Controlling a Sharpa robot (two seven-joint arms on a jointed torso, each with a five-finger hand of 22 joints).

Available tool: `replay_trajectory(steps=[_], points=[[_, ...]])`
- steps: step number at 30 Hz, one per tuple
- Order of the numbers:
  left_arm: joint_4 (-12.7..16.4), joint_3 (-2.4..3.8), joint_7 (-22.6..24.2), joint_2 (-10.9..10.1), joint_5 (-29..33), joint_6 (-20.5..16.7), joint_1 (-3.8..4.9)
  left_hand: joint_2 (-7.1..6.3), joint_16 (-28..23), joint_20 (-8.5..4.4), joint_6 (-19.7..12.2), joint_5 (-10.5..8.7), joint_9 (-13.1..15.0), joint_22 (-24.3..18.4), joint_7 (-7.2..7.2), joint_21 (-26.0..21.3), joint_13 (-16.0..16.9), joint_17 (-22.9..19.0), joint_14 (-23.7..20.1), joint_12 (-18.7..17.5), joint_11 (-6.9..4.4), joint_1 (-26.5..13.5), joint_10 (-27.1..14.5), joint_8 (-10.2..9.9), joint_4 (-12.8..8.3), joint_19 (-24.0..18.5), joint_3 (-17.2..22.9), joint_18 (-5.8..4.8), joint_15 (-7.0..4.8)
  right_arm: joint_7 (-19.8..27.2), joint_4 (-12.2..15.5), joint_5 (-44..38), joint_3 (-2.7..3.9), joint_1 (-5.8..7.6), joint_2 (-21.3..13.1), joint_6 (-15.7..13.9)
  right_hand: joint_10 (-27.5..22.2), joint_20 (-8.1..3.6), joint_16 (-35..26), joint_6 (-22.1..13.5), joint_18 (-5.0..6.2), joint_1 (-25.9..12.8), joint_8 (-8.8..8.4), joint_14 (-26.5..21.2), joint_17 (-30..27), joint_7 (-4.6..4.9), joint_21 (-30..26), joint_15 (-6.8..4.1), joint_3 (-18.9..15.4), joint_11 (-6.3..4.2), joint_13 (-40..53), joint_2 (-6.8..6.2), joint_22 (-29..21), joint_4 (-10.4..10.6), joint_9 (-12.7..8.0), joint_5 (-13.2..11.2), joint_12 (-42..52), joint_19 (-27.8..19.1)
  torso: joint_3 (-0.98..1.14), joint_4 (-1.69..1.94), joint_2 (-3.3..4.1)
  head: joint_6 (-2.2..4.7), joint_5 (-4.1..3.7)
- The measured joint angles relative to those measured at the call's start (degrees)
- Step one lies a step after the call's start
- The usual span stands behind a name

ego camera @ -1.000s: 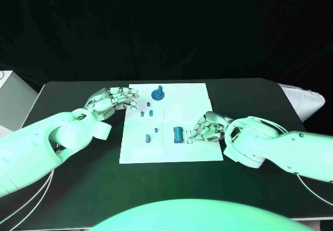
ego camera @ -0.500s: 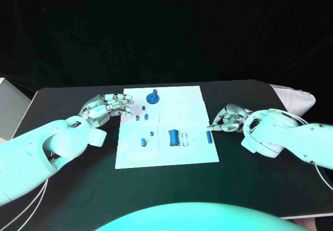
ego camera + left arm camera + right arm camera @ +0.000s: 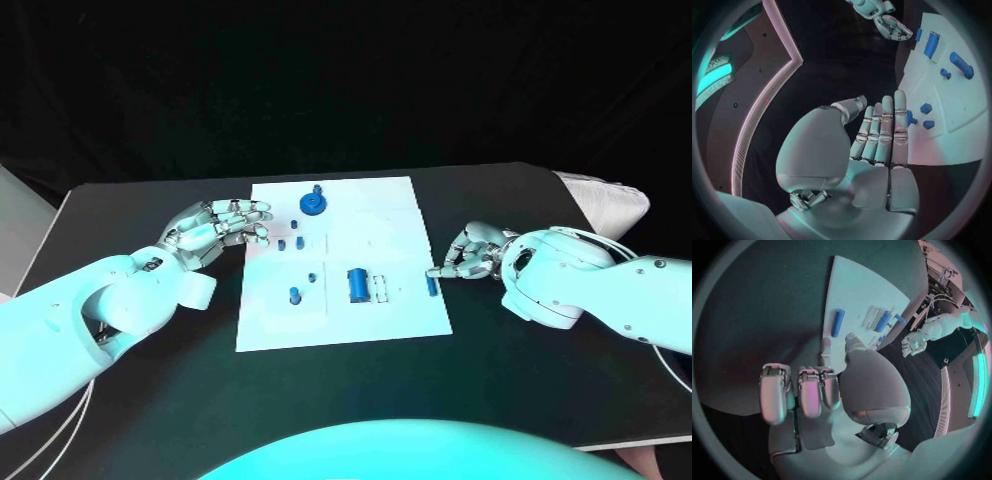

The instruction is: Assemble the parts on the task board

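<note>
On the black table [image 3: 144, 200] in my head view I see the task board [image 3: 378, 215] with blue parts on it: a round one [image 3: 313, 204], a fat one [image 3: 358, 284] and a thin one [image 3: 433, 285] by its edge. My left hand [image 3: 216, 225] hovers beside the board, fingers apart, holding nothing. My right hand [image 3: 469, 255] sits just beside the thin part, fingers curled; I cannot tell if it holds anything. From the left wrist, straight fingers [image 3: 882, 130] reach over the board. From the right wrist, curled fingers [image 3: 798, 390] hang near that thin part [image 3: 837, 322].

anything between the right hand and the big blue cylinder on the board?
Yes. In the head view, a slim blue pin lies at the task board's edge, between the right hand and the blue cylinder, beside a whitish strip.
</note>
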Motion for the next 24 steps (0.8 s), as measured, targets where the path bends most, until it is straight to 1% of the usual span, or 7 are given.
replay_trajectory(steps=[7, 9, 12, 14, 17, 21, 24], points=[[-0.01, 0.0, -0.06, 0.04, 0.0, 0.05, -0.02, 0.26, -0.44, -0.19, 0.0, 0.0, -0.32, 1.37, 0.0, 1.34, -0.34, 0.04, 0.21, 0.0, 0.0, 0.26, 0.0, 0.18, -1.41, -0.43, 2.08, 0.0, -0.2, -0.89, -0.02, -0.67, -0.03, -0.81, 1.19, 0.72, 0.0, 0.0, 0.0, 0.0, 0.0, 0.0, 0.0, 0.0, 0.05, 0.0, 0.0, 0.0, 0.0, 0.0, 0.0, 0.0, 0.0, 0.0, 0.56, 0.0, 0.0, 0.0, -0.05, 0.05, -0.01, -0.18, 0.63], [-0.01, 0.0, -0.09, 0.03, 0.0, 0.07, -0.03, 0.44, -0.44, -0.02, 0.0, 0.0, -0.47, 1.65, 0.0, 1.51, -0.45, 0.11, 0.48, 0.0, 0.0, -0.6, 0.0, 0.21, -1.09, -1.01, 2.36, 0.01, 0.07, -1.06, -0.17, -0.76, -0.03, -1.01, 1.4, 0.89, 0.0, 0.0, 0.0, -0.03, 0.0, 0.03, 0.0, 0.0, 0.05, -0.03, 0.0, 0.0, 0.0, 0.0, 0.0, -0.03, -0.01, 0.0, 0.82, -0.01, 0.0, 0.0, -0.08, 0.05, -0.02, -0.2, 0.8], [-0.02, 0.0, -0.11, 0.01, 0.0, 0.1, -0.03, 0.2, -0.44, 0.0, 0.0, 0.0, -0.49, 1.68, 0.0, 1.51, -0.45, 0.19, 0.52, 0.0, 0.0, -1.46, 0.0, 0.21, -0.69, -1.02, 2.14, 0.01, 0.11, -1.3, -0.41, -0.97, -0.03, -1.39, 1.78, 1.13, 0.0, 0.0, 0.0, -0.45, 0.0, 0.83, 0.0, 0.0, 0.05, -0.01, 0.0, 0.0, 0.0, 0.0, -0.01, -0.8, -0.01, 0.0, 1.38, -0.46, 0.0, 0.0, -0.08, 0.03, -0.03, -0.25, 0.92], [-0.02, 0.0, -0.12, 0.01, 0.0, 0.13, -0.03, -0.19, -0.44, 0.0, 0.0, 0.0, -0.54, 1.68, 0.0, 1.51, -0.5, 0.31, 0.52, 0.0, 0.0, -1.85, 0.0, 0.21, -0.38, -1.02, 1.97, 0.01, 0.11, -1.44, -0.61, -1.2, -0.04, -1.63, 2.09, 1.24, 0.0, 0.0, 0.0, -0.45, 0.0, 1.91, 0.0, 0.0, 0.05, -0.02, 0.0, 0.0, 0.0, 0.0, -0.01, -0.65, -0.01, 0.0, 1.74, -0.46, 0.0, 0.0, -0.08, 0.01, -0.03, -0.28, 0.94], [-0.02, 0.02, -0.12, 0.02, 0.0, 0.19, -0.04, 0.07, -0.44, 0.2, 0.0, 0.0, -0.54, 1.64, 0.0, 1.51, -0.5, 0.37, 0.52, 0.0, 0.0, -2.19, 0.0, 0.21, -0.38, -1.23, 1.97, 0.0, 0.11, -1.61, -0.89, -1.62, -0.06, -1.86, 2.63, 1.27, 0.0, 0.0, 0.0, -0.85, 0.0, 2.64, 0.0, 0.0, 0.04, -0.01, 0.0, 0.01, 0.19, 0.01, -0.01, -0.63, -0.01, -0.19, 2.11, -0.46, 0.0, 0.0, -0.08, 0.01, -0.03, -0.33, 1.0], [0.01, 0.02, -0.12, 0.03, 0.0, 0.25, -0.04, 0.07, -0.44, 0.2, 0.0, 0.0, -0.54, 1.58, 0.0, 1.51, -0.5, 0.37, 0.52, 0.0, 0.0, -2.19, 0.0, 0.21, -0.22, -1.23, 1.81, 0.01, 0.11, -1.76, -1.33, -2.41, -0.06, -2.04, 3.36, 1.24, 0.0, 0.0, 0.0, -1.19, 0.0, 4.98, 0.01, 0.0, 0.04, 0.09, 0.0, 0.01, 0.75, 0.01, -0.01, -0.42, -0.01, -0.26, 2.75, -0.68, 0.0, 0.0, -0.05, 0.01, -0.03, -0.34, 1.02], [0.01, 0.01, -0.12, 0.02, 0.0, 0.29, -0.04, 0.07, -0.44, 0.2, 0.0, 0.0, -0.54, 1.58, 0.0, 1.51, -0.5, 0.37, 0.52, 0.0, 0.0, -2.19, 0.0, 0.21, -0.23, -1.23, 1.81, 0.0, 0.11, -1.81, -1.64, -3.13, -0.01, -2.15, 3.84, 1.18, 0.0, 0.01, 0.0, -1.62, 0.0, 8.24, 0.02, 0.0, 0.04, 0.14, -0.13, 0.01, 1.99, 0.01, -0.01, -0.3, -0.02, -0.54, 3.12, -0.14, 0.0, 0.0, -0.02, -0.01, -0.03, -0.35, 1.02]])
